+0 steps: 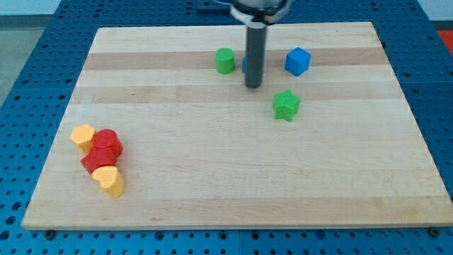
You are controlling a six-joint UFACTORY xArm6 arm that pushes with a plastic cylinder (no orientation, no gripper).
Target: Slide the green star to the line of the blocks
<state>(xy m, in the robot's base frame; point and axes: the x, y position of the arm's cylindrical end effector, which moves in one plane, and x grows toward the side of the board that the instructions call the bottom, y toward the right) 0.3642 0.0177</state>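
The green star [286, 105] lies right of the board's middle, toward the view's top. My tip [253, 86] is just up and to the left of it, a short gap apart. Near the view's top, a green cylinder [225, 61], a blue block [245, 65] mostly hidden behind my rod, and a blue cube [298, 61] stand in a rough row. My rod rises in front of the hidden blue block.
At the view's lower left a cluster sits close together: a yellow block [83, 136], a red block [107, 143], another red block [94, 161] and a yellow heart [109, 180]. The wooden board [233, 198] lies on a blue perforated table.
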